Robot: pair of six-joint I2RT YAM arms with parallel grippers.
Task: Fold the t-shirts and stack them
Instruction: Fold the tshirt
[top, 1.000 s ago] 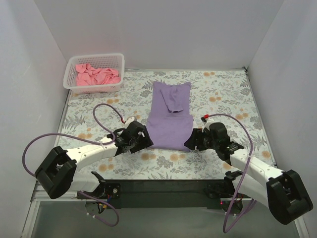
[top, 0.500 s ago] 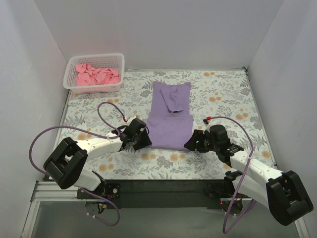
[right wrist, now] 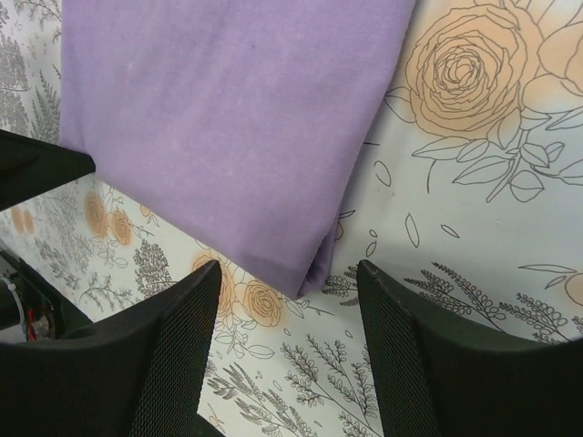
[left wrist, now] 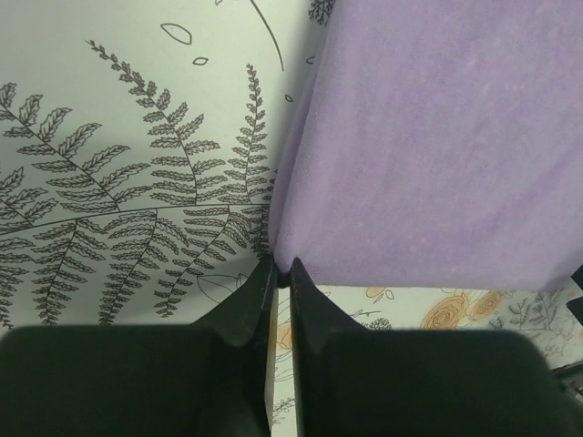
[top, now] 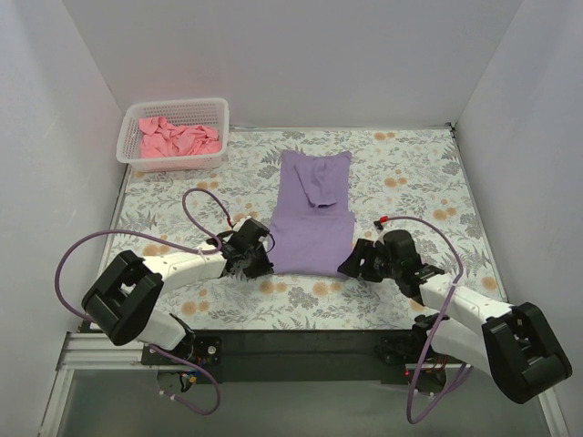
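A lavender-purple t-shirt (top: 314,214) lies folded into a long strip in the middle of the floral tablecloth. My left gripper (top: 259,259) is at its near left corner, and in the left wrist view the two fingertips (left wrist: 281,271) are pinched together on that corner of the cloth (left wrist: 428,137). My right gripper (top: 357,264) is at the near right corner, where its open fingers (right wrist: 288,269) straddle the folded corner (right wrist: 237,118) without touching it. A salmon-pink t-shirt (top: 178,138) lies crumpled in the basket at the back left.
The white mesh basket (top: 182,101) stands in the back left corner against the wall. White walls close in the table on the left, back and right. Purple cables loop beside both arms above the floral tablecloth (top: 410,182).
My left gripper has gone from open to shut on the shirt's near left corner. The right gripper has crept slightly towards the near right corner and stays open.
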